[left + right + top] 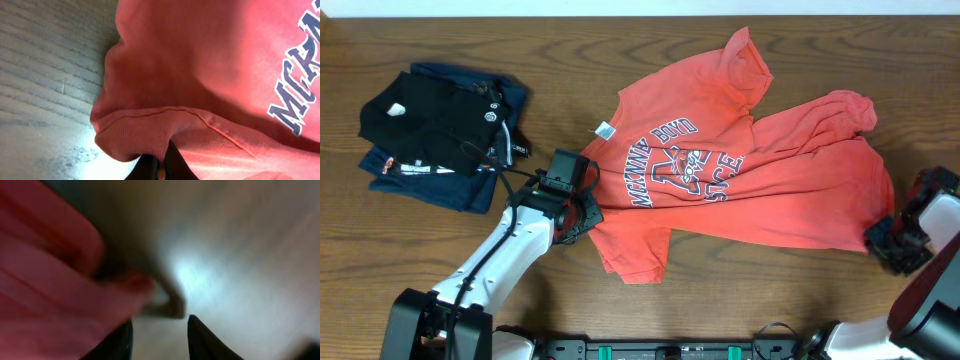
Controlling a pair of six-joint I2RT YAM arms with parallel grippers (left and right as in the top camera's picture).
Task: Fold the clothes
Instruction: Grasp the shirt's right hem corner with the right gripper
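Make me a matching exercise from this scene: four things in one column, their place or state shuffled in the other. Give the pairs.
Things:
1. T-shirt
2. black garment
3. left claw
4. right claw

Place or state:
a. folded, lying on the navy garment at the left
b. open, beside the shirt's right-hand edge
c. spread out and rumpled, print facing up, in the middle
d. closed on a hemmed edge of the shirt

Pairs: 1-c, 2-a, 3-d, 4-b
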